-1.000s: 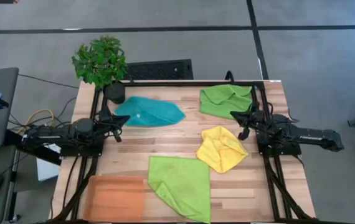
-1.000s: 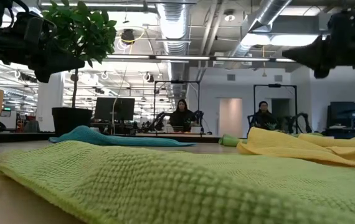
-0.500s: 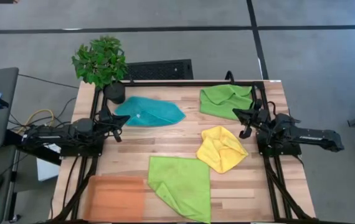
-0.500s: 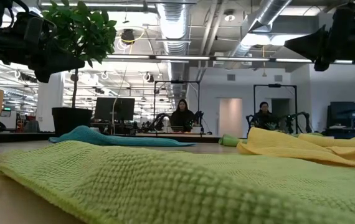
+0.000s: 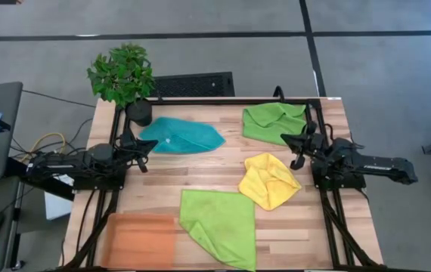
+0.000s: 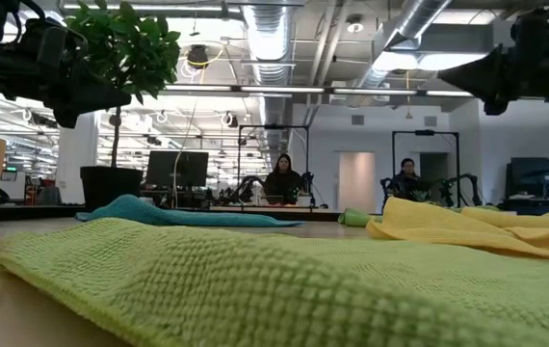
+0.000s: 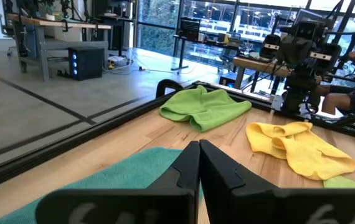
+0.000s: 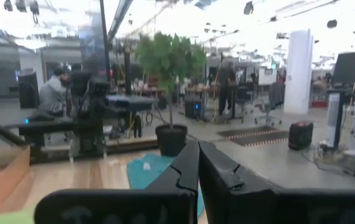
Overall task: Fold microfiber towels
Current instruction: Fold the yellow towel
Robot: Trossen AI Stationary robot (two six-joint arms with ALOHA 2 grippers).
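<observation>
No towel is being folded yet; nothing is held, so the job looks to be at its very start.

Nearest the front edge, a flat green towel (image 5: pixel 219 225) is spread out, and an orange tray (image 5: pixel 141 239) is seen just beside it. A little farther in, a crumpled yellow towel (image 5: pixel 270 180) is lying near the right side.

Past that, the two arms are parked at the table's sides. The left gripper (image 5: pixel 146 146) is pinched tight and empty, next to the teal towel (image 5: pixel 182 135). The right gripper (image 5: pixel 296 149) is pressed together too, with nothing in it, between the yellow towel and a second green towel (image 5: pixel 275 121) bunched at the far right corner.

For the next move, one towel must be picked, most likely the yellow one by the right gripper. The fingers would have to be opened first, then lowered onto a corner.

At the far left corner a potted plant (image 5: pixel 123 77) is standing close to the teal towel and could be bumped. People at desks are seen well beyond the table.
</observation>
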